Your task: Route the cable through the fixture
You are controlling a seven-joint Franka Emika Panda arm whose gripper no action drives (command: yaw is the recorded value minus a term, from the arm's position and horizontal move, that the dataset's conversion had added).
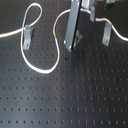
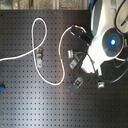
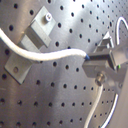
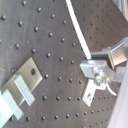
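Observation:
The white cable [image 1: 46, 71] winds over the black hole board in loops and also shows in the second exterior view [image 2: 56, 80]. Its green mark [image 1: 54, 36] sits on the middle bend. I cannot make out the red mark. A metal clip fixture [image 1: 26, 35] stands at the first exterior view's left, and another fixture [image 1: 106, 35] at the first exterior view's right. My gripper [image 1: 68, 48] reaches down to the board beside the bend. In both wrist views the cable [image 3: 45, 55] runs straight into the closed fingers [image 3: 102, 59], which look shut on it. The cable [image 4: 77, 30] meets the fingers [image 4: 95, 65] the same way.
The white arm body [image 2: 107, 42] covers the second exterior view's right and hides the cable there. A fixture [image 2: 39, 57] sits just below the left loop. A bracket [image 3: 41, 27] lies close to the gripper and also shows in the second wrist view [image 4: 22, 87]. A blue object [image 2: 1, 89] lies at the second exterior view's left edge.

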